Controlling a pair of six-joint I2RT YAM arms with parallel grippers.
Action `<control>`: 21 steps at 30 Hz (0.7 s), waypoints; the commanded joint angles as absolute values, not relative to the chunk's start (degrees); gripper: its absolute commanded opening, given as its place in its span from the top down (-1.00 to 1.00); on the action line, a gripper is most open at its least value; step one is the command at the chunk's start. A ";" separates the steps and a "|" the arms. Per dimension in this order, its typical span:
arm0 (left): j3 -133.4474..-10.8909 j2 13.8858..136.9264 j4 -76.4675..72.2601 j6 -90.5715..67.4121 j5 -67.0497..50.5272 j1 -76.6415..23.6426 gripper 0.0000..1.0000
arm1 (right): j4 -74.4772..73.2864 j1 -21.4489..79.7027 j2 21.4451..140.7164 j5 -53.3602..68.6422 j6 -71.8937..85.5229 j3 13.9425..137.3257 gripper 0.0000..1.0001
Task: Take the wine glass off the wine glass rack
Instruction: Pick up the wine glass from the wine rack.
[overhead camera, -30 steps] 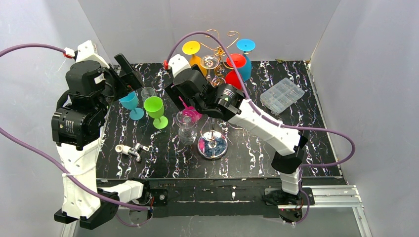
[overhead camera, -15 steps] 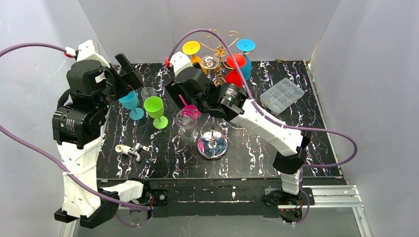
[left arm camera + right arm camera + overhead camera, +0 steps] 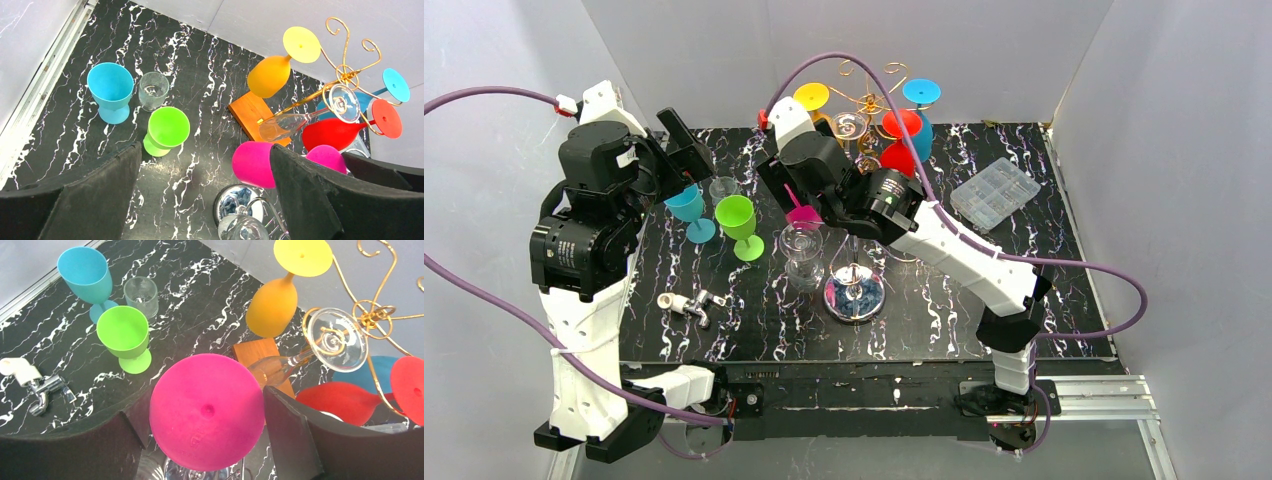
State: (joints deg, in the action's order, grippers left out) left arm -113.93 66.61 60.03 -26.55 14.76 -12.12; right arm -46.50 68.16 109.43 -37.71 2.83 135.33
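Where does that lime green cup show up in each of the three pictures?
Top external: green cup left of centre.
Left wrist: green cup lower left of centre.
Right wrist: green cup at left, mid-height.
Shared landmark: the blue cup beside it.

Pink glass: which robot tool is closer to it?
Right. The right tool has the pink glass between its fingers. The left tool hangs open off to the left, near the blue cup and green cup.

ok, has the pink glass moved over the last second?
Yes. In the top view the pink glass has shifted a little up the picture and to the left, further from the rack's shiny round base, which has stayed put.
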 commanded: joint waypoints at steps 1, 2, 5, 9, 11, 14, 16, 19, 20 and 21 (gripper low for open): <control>-114.43 66.58 59.61 -25.54 15.51 -11.95 -0.99 | -41.32 68.03 108.36 -41.95 0.72 137.03 -0.29; -114.43 66.56 59.59 -25.45 15.47 -11.95 -0.99 | -41.35 68.03 108.55 -42.55 0.44 137.22 -0.29; -114.30 66.56 59.51 -25.32 15.47 -11.91 -0.99 | -41.09 67.90 108.92 -44.18 0.11 137.37 -0.29; -113.88 66.54 59.45 -25.22 15.17 -11.96 -0.99 | -41.12 67.63 108.86 -45.15 0.12 137.29 -0.28; -113.62 66.49 59.34 -25.31 14.99 -11.96 -0.99 | -41.62 67.56 108.61 -45.26 0.16 137.20 -0.28; -113.32 66.57 59.16 -25.31 14.79 -11.95 -0.99 | -42.49 67.50 108.06 -44.61 0.79 136.74 -0.27; -113.14 66.62 59.10 -25.31 14.56 -11.96 -0.99 | -43.07 67.50 107.37 -44.10 1.62 136.23 -0.26; -113.03 66.69 58.98 -25.44 14.20 -11.96 -0.99 | -43.86 67.50 106.17 -43.65 2.57 135.18 -0.24; -113.03 66.63 58.90 -25.53 14.01 -11.95 -0.99 | -44.36 67.50 105.74 -43.51 2.75 134.95 -0.24; -112.98 66.69 58.87 -25.57 13.87 -11.95 -0.99 | -44.67 67.54 105.46 -43.32 3.06 134.99 -0.24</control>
State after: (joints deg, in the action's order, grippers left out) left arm -113.21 66.72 59.81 -25.96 14.24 -12.10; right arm -45.06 67.57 109.36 -42.92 1.52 135.17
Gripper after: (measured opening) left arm 0.994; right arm 0.827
